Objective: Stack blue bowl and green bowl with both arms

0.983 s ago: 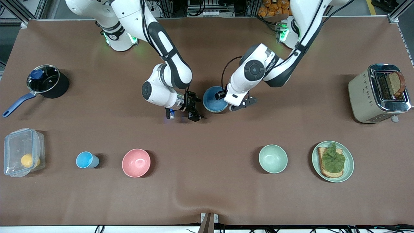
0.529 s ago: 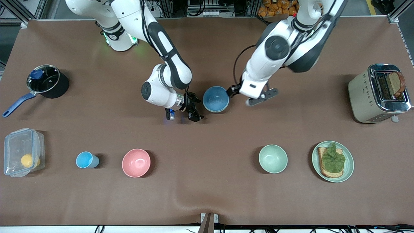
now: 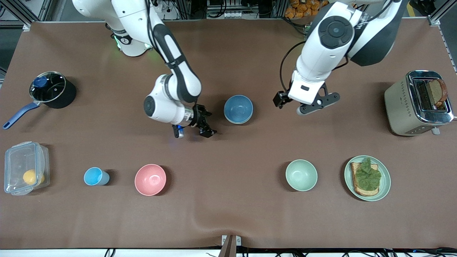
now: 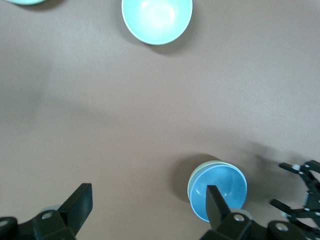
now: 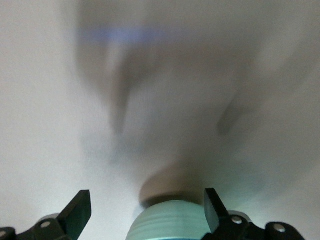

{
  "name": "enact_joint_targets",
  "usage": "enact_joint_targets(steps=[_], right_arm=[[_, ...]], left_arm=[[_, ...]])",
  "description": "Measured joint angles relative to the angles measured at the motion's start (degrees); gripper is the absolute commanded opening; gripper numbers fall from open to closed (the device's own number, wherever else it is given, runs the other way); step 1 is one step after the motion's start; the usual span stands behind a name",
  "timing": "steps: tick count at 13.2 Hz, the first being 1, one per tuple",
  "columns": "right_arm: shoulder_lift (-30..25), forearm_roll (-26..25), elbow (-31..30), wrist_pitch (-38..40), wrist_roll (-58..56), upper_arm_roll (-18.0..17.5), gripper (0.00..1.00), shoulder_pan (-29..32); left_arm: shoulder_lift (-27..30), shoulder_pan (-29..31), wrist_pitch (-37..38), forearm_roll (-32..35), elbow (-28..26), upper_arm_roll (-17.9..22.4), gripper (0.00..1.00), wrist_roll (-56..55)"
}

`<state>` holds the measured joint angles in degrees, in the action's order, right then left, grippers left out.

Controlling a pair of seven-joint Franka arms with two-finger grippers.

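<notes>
While the blue bowl point(image 3: 238, 109) sits nested in the green bowl point(image 4: 191, 181) on the table point(image 3: 228, 214), the right gripper point(image 3: 203, 125), jaws apart, hangs low just beside the stack; the left gripper point(image 3: 303, 105), also spread and empty, hovers off the stack's side toward the toaster point(image 3: 417, 103).

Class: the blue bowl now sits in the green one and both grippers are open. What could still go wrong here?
1. The right gripper hangs low beside the stacked blue bowl; a sideways swing could knock the stack.
2. In the left wrist view the green bowl shows only as a crescent on one side, so the blue bowl may sit off-centre and rock.
3. The left gripper is clear above the table, so it poses little risk.
</notes>
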<state>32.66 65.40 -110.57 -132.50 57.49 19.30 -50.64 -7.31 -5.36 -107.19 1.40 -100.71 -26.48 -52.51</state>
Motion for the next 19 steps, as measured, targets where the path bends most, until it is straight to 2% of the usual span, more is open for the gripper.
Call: enact_joint_targets(steps=[3,7,9,16,17,19], right_arm=[[-2.22,-8.32,-0.29,11.83,-2.27,6.56,1.0,0.07],[-5.75,-15.76,-0.4,24.44,-7.33,15.95,1.0,0.35],[-7.21,-18.97,-0.3,27.46,-9.04,18.34,1.0,0.35],[-8.63,-24.92,4.73,41.77,-17.62,29.69,1.0,0.39],[-8.74,-25.79,6.0,42.89,-18.46,30.67,1.0,0.8],[-9.46,-28.73,9.36,45.4,-21.8,29.98,1.0,5.62]], left_arm=[[1.69,3.35,0.92,0.04,0.49,0.16,1.0,6.0],[4.61,7.41,2.96,0.04,0.6,0.28,1.0,12.91],[5.65,8.72,4.26,0.04,0.96,0.31,1.0,14.18],[6.28,11.57,10.14,0.04,5.89,0.41,1.0,16.55],[6.28,12.19,10.85,0.04,6.5,0.43,1.0,17.12],[6.29,13.59,11.9,0.04,7.66,0.44,1.0,19.05]])
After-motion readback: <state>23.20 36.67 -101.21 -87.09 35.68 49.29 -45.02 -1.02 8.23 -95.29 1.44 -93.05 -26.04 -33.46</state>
